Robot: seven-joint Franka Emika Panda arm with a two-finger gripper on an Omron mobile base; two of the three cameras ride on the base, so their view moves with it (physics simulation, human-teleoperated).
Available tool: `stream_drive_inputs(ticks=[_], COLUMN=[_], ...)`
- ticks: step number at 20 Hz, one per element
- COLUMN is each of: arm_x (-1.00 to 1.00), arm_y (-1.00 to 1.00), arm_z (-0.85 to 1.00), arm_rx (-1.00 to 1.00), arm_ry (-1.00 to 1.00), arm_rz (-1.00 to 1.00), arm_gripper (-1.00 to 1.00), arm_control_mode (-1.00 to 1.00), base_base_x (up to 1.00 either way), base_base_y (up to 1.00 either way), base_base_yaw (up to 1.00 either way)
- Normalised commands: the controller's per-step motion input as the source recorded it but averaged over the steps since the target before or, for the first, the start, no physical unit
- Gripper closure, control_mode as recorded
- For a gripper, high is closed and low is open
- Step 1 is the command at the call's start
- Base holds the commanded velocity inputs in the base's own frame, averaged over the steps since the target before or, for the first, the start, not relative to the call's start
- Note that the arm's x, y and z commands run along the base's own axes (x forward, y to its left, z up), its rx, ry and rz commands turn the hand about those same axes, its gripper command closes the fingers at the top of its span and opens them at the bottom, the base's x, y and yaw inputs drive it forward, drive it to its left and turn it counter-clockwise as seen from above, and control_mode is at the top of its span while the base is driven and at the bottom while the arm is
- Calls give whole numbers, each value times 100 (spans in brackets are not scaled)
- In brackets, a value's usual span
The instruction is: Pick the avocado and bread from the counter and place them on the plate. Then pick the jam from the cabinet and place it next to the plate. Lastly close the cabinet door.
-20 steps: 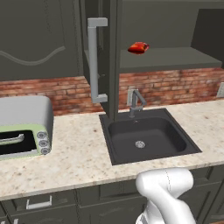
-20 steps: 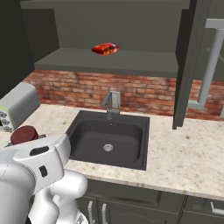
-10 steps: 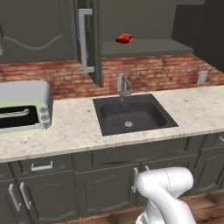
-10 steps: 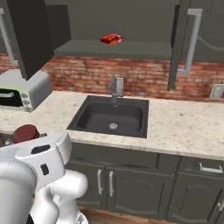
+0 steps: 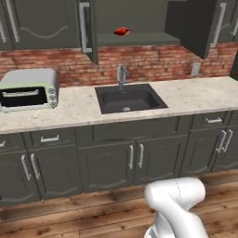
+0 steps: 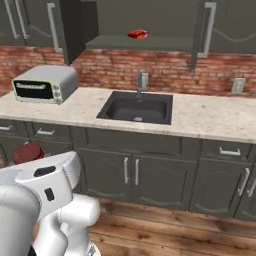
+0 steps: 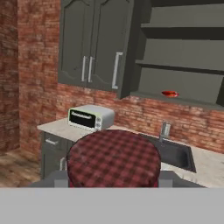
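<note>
— Left base view? 
— Set well back from the counter [image 5: 186,95], behind the arm, facing forward and slightly down; sink [image 5: 129,98] near centre, toaster oven [image 5: 29,89] at left. 
— Right base view? 
— Same stand-off, shifted to the other side; same sink [image 6: 136,107], toaster oven [image 6: 46,84] and open cabinet [image 6: 145,22], seen from the right. 
— Hand view? 
— Just above counter height, aimed roughly level across at the cabinet [image 7: 183,65] and toaster oven [image 7: 91,117]; shares those with both base views.
</note>
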Motion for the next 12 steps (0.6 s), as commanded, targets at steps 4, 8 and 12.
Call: stream_drive_inputs(ticks=[4, 8, 12], arm_x=[0, 0, 0], arm_y=[0, 0, 0], arm_z=[0, 0, 0], arm_rx=[0, 0, 0], arm_ry=[0, 0, 0], arm_rz=[0, 0, 0], arm_gripper=[100, 100, 100], arm_control_mode=[100, 100, 100], base_base_x=[-97, -76, -58], base_base_y=[0, 0, 0], base_base_yaw=[27, 41, 49])
